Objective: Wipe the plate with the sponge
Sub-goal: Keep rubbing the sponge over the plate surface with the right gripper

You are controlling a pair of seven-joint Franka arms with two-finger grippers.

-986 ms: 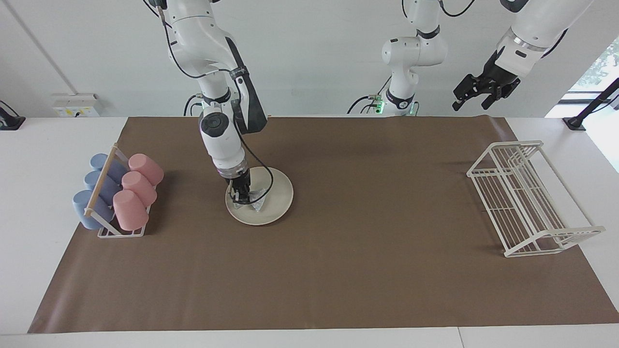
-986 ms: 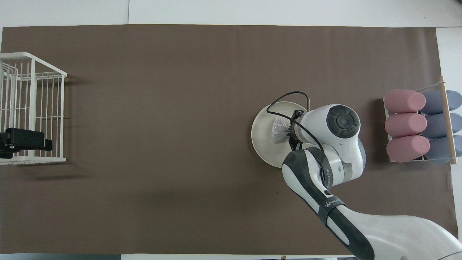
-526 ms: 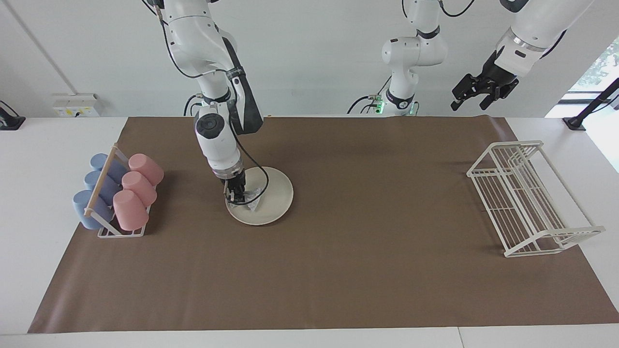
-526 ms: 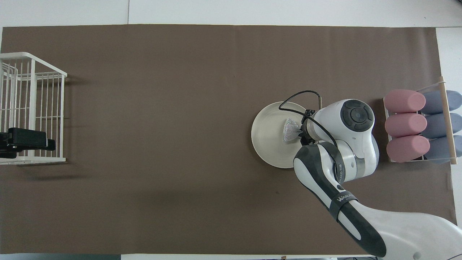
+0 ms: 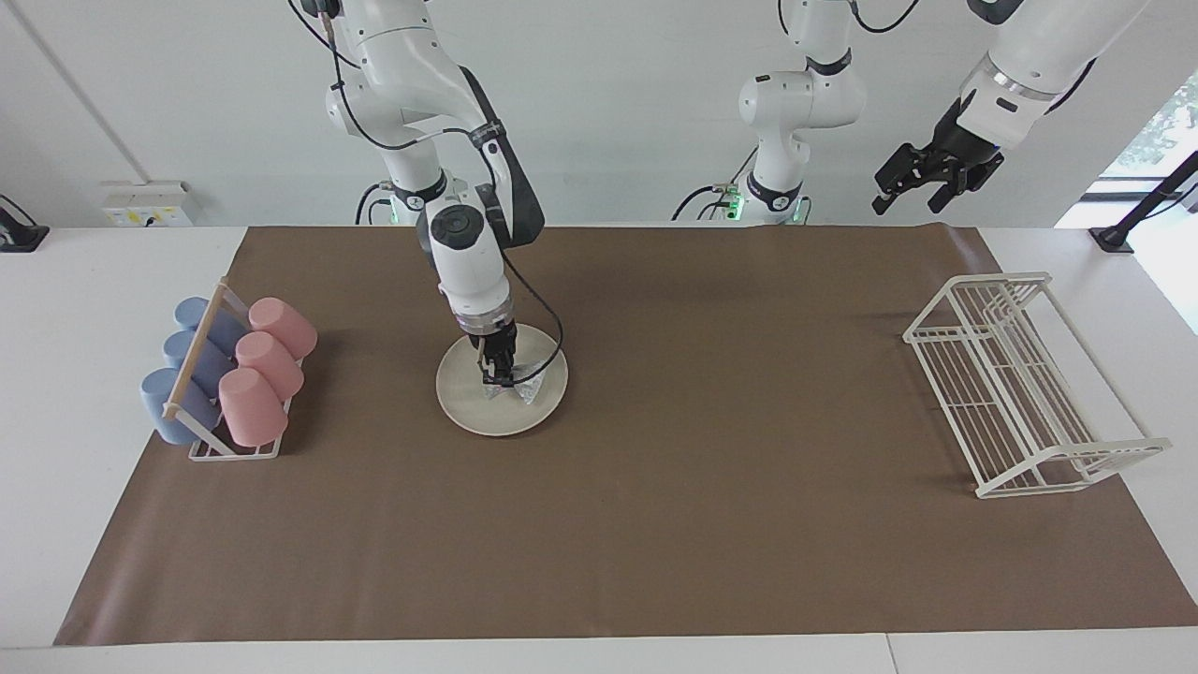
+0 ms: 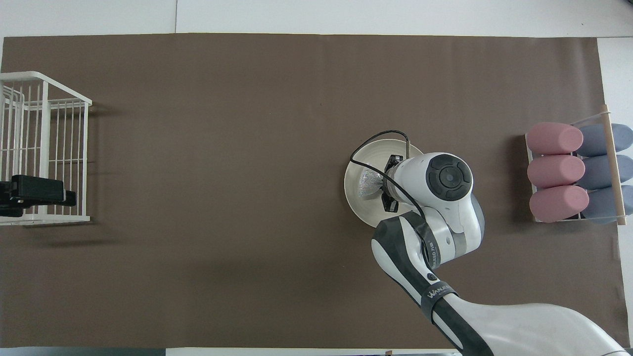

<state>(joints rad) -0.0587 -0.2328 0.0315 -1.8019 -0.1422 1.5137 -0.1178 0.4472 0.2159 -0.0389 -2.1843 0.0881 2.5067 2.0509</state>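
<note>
Cream-coloured, the plate (image 5: 477,412) sits on the brown mat (image 5: 655,524), beside the rack of pink and blue cups (image 5: 229,379) at the right arm's end. The right gripper (image 5: 499,379) is down on it, fingers pinched tight on the glittery sponge (image 5: 524,388), pressing it to the plate. The left gripper (image 5: 922,183) waits, fingers spread, raised above the white wire rack (image 5: 1025,388).

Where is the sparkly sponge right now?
The sponge is on the plate, pinched in the right pincer. The plate sits toward the right arm's end of the table, beside the cup rack.
</note>
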